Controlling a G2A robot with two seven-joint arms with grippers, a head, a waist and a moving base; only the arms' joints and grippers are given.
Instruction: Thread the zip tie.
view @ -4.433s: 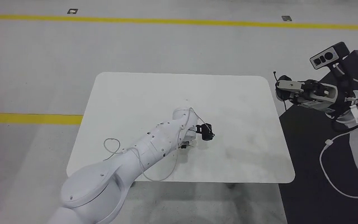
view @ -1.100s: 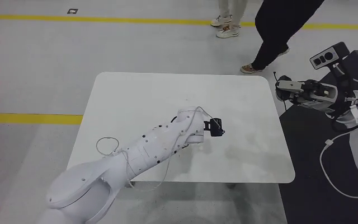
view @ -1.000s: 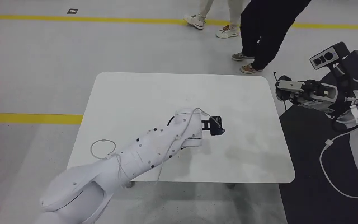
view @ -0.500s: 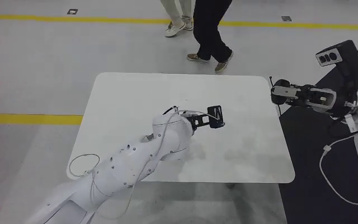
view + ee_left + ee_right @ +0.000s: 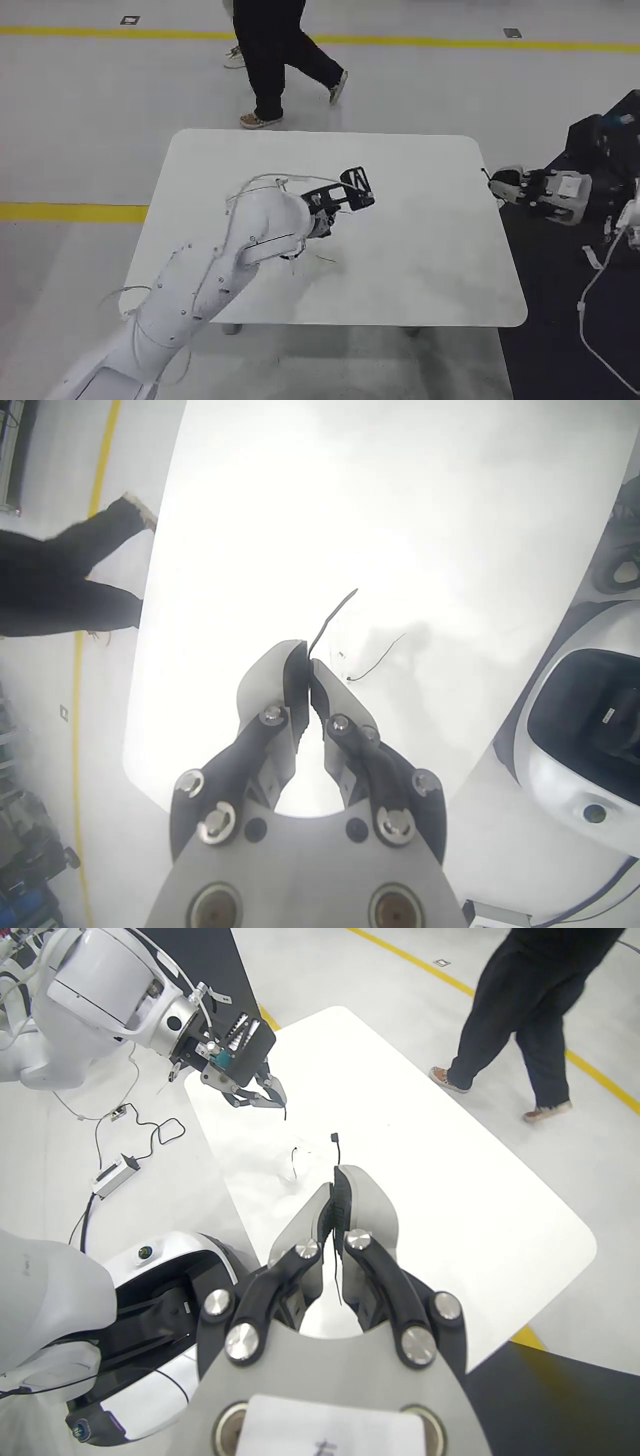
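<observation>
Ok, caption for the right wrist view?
Right gripper shut on a black zip tie, head outward, over the white table; left gripper beyond grips a second tie.

Left end effector swung leftward, right end effector nearer table edge

White table on grey floor w/ 2 yellow lines.

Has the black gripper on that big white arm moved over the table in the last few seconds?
Yes. The left gripper, shut on a zip tie, has mainly risen over the table, moving only a little across it.
</observation>
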